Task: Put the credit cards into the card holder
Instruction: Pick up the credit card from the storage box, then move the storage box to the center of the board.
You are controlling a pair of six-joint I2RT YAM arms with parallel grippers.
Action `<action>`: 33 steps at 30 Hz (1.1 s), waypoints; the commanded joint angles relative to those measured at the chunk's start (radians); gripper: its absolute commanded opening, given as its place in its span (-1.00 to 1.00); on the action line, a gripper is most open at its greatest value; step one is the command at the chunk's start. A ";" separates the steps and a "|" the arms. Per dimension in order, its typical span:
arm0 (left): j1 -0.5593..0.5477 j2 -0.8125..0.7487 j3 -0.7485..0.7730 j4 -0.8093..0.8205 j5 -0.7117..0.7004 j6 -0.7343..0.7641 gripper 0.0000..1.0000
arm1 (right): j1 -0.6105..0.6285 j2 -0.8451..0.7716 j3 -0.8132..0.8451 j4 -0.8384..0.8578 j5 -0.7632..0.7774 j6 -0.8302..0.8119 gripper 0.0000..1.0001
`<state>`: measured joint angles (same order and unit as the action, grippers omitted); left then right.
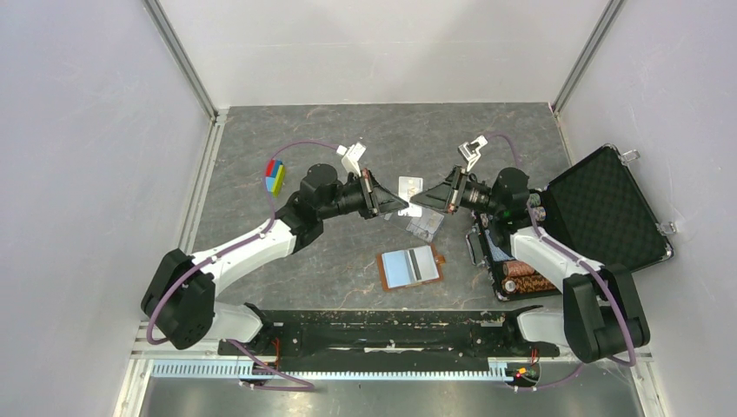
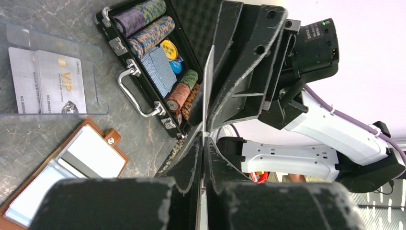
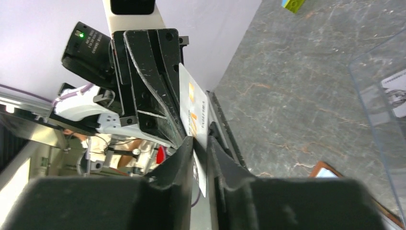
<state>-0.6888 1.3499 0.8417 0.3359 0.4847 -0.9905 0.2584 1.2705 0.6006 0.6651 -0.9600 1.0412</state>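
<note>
Both grippers meet in mid-air over the table's middle. My left gripper (image 1: 400,206) (image 2: 205,140) is shut on a pale credit card (image 1: 408,206) (image 2: 208,86), seen edge-on. My right gripper (image 1: 418,205) (image 3: 201,143) has a finger on each side of the same card (image 3: 194,112), with a gap still showing. The brown card holder (image 1: 409,268) (image 2: 72,167) lies open on the table below, pale cards in its pockets. Two more cards (image 2: 48,81) lie in a clear tray (image 2: 57,48); one shows in the top view (image 1: 410,186).
A black foam-lined case (image 1: 600,217) stands open at the right, with poker chips (image 1: 521,276) (image 2: 148,33) in its base. A coloured block (image 1: 275,176) lies at the left back. The clear tray (image 1: 424,226) lies under the grippers.
</note>
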 commanded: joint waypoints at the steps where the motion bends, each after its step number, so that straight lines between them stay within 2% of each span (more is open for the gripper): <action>1: 0.000 0.000 0.007 0.074 0.032 -0.042 -0.77 | 0.011 0.025 -0.021 0.246 -0.046 0.143 -0.90; 2: 0.000 0.001 0.004 0.071 0.030 -0.042 -0.67 | 0.011 0.026 -0.021 0.245 -0.049 0.142 -1.00; 5: 0.001 -0.006 -0.003 0.016 -0.003 -0.028 -0.27 | 0.012 0.023 -0.004 0.127 -0.049 0.041 -1.00; 6: 0.002 -0.012 -0.007 -0.017 -0.019 -0.021 -0.15 | 0.011 0.019 0.018 -0.004 -0.040 -0.035 -1.00; 8: 0.006 -0.024 -0.011 -0.109 -0.065 -0.008 -0.03 | 0.012 0.014 0.084 -0.324 0.005 -0.287 -1.00; 11: 0.009 -0.042 -0.024 -0.239 -0.117 0.020 0.04 | 0.021 0.034 0.148 -0.643 0.089 -0.525 -1.00; 14: 0.009 -0.050 -0.038 -0.356 -0.156 0.040 0.04 | 0.026 0.048 0.109 -0.711 0.106 -0.581 -1.00; 18: 0.007 -0.040 -0.054 -0.498 -0.202 0.065 -0.06 | 0.056 0.054 0.060 -0.761 0.133 -0.626 -1.00; 26: -0.051 0.015 -0.113 -0.508 -0.225 0.044 -0.38 | 0.111 0.081 0.006 -0.812 0.163 -0.684 -1.00; 33: -0.094 0.048 -0.150 -0.476 -0.240 0.020 -0.49 | 0.118 0.146 0.073 -0.922 0.367 -0.779 -1.00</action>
<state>-0.7689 1.3933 0.7071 -0.1612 0.2771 -0.9726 0.3740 1.3792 0.6132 -0.1886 -0.7341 0.3443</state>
